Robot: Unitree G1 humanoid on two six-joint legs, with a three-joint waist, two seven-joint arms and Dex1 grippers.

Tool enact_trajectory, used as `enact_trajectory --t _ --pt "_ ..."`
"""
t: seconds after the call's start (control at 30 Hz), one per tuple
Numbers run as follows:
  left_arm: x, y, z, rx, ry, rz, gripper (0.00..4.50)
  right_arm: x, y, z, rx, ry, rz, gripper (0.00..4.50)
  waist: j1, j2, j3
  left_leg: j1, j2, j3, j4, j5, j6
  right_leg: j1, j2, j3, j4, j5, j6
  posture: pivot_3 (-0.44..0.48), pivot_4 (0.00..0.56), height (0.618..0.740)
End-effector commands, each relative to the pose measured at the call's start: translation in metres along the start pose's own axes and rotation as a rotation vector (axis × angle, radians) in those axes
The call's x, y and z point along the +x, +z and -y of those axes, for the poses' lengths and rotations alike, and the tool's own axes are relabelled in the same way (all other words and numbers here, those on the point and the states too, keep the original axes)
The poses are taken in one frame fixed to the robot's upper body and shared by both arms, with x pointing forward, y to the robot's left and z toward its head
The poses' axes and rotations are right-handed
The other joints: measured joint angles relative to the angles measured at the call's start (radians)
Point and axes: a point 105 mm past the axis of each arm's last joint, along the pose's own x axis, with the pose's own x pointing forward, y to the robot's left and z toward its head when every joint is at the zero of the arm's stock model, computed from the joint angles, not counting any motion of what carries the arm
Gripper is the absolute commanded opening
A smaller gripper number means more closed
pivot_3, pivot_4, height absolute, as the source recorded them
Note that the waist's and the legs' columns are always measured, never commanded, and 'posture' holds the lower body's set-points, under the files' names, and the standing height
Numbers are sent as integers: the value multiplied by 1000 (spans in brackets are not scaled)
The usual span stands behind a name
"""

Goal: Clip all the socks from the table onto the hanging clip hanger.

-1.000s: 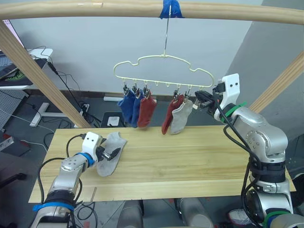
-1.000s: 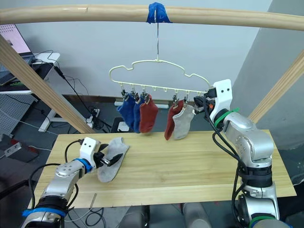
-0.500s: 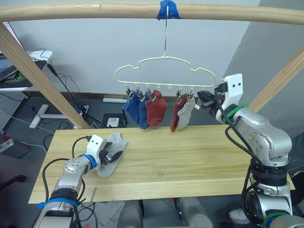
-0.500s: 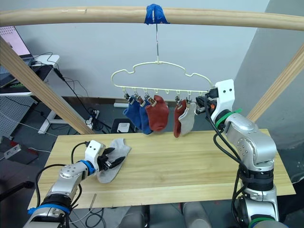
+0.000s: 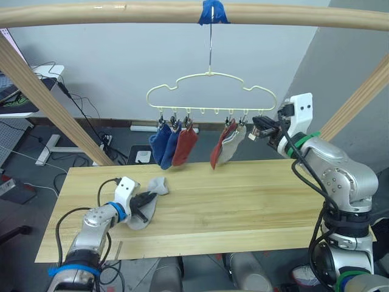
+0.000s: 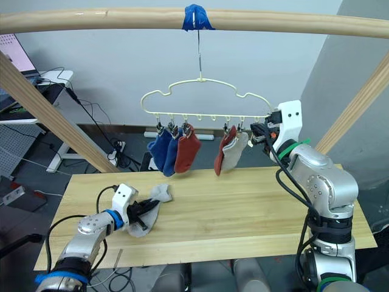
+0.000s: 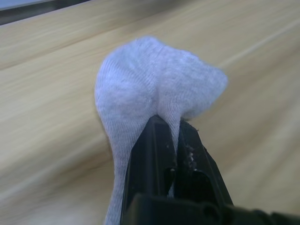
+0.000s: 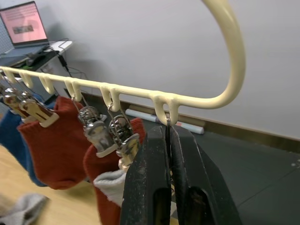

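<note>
One light grey sock (image 5: 155,188) lies bunched on the left part of the table (image 5: 243,194). My left gripper (image 5: 144,204) is shut on the sock (image 7: 154,84), pinching a fold of it low over the wood. The pale yellow clip hanger (image 8: 232,51) hangs by its hook from the top pole. Clipped to it are two blue socks (image 5: 161,146), a rust red sock (image 5: 184,146), another rust red sock (image 5: 217,152) and a grey sock (image 5: 231,143). My right gripper (image 8: 168,136) is shut on the empty clip at the hanger's right-end loop (image 5: 258,128).
A round wooden pole (image 5: 121,11) crosses overhead, with blue tape (image 5: 211,11) at the hook. Slanted poles stand at the left (image 5: 48,103) and right (image 5: 358,103). Behind the table are a desk and floor cables (image 5: 91,115).
My left gripper has closed from wide open onto the grey sock and bunched it. The hanger and its socks have swung. The right gripper stays shut at the hanger's end.
</note>
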Motion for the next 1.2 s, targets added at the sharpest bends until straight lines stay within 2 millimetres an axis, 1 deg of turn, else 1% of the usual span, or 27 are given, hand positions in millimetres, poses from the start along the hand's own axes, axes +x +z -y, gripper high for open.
enact_trajectory --t 0.03,0.07,0.1,0.13,0.17,0.2,0.27,0.33,0.4,0.43,0.5,0.67,0.73,0.9,1.03,1.2 --pt "-3 57 31 144 -163 172 43 -9 10 1 60 36 -2 0 0 0 0 0 0 0 0 0 0 0 0 0 0 0 0 -159 216 740" --pt "-4 65 39 162 -193 195 43 -10 10 1 73 46 -12 0 0 0 0 0 0 0 0 0 0 0 0 0 0 0 0 -159 216 740" --pt "-5 80 49 196 -216 240 43 -13 10 1 122 66 -31 0 0 0 0 0 0 0 0 0 0 0 0 0 0 0 0 -156 217 740" --pt "-6 91 56 218 -231 271 43 -14 11 0 157 81 -46 0 -1 0 0 0 0 0 0 0 0 0 0 0 0 0 0 -156 217 740" --pt "-5 112 64 246 -238 343 43 -16 13 -1 214 111 -62 0 -2 0 0 0 0 0 0 0 0 0 0 1 0 -1 1 -156 214 740" --pt "-3 132 74 300 -247 413 43 -17 14 -3 314 149 -75 0 -2 0 0 1 0 0 0 0 0 0 0 1 0 -1 2 -157 215 740" --pt "1 158 89 372 -261 503 43 -17 16 -8 449 198 -80 0 -2 0 0 1 0 0 1 0 0 1 0 1 1 -1 2 -159 214 740" --pt "8 168 98 404 -264 541 43 -14 17 -11 514 205 -66 0 -3 0 0 1 0 0 1 0 1 1 1 1 1 0 2 -159 212 740" --pt "18 180 105 422 -240 587 43 -10 20 -16 571 210 -36 0 -7 1 0 1 0 0 1 0 1 1 2 1 1 0 2 -164 211 740" --pt "25 183 109 426 -233 597 43 -9 21 -19 593 214 -24 0 -8 1 0 1 0 1 1 0 1 1 2 1 1 0 2 -164 211 740" --pt "32 185 114 430 -228 602 43 -9 22 -21 617 214 -14 0 -10 1 0 0 0 1 0 0 1 0 2 1 0 0 2 -173 210 740" --pt "42 189 115 402 -185 618 43 -12 20 -24 623 209 -24 0 -14 2 1 0 0 1 0 0 1 0 2 1 0 0 2 -185 210 740" --pt "44 190 114 393 -177 623 43 -12 20 -23 659 196 -14 0 -16 2 1 0 0 1 0 0 1 0 2 1 0 -1 2 -185 210 740" --pt "45 195 109 382 -163 641 43 -15 19 -26 663 199 -32 0 -29 2 1 0 0 1 0 0 1 0 2 1 0 -1 2 -189 212 740" --pt "46 193 109 381 -166 634 43 -19 21 -30 682 203 -51 0 -35 2 1 -1 0 1 0 0 1 0 2 2 -1 -1 2 -195 211 740" --pt "47 197 107 371 -158 659 43 -25 21 -36 690 210 -94 0 -36 2 1 -1 0 1 0 0 1 0 2 2 -2 -1 3 -195 211 740"
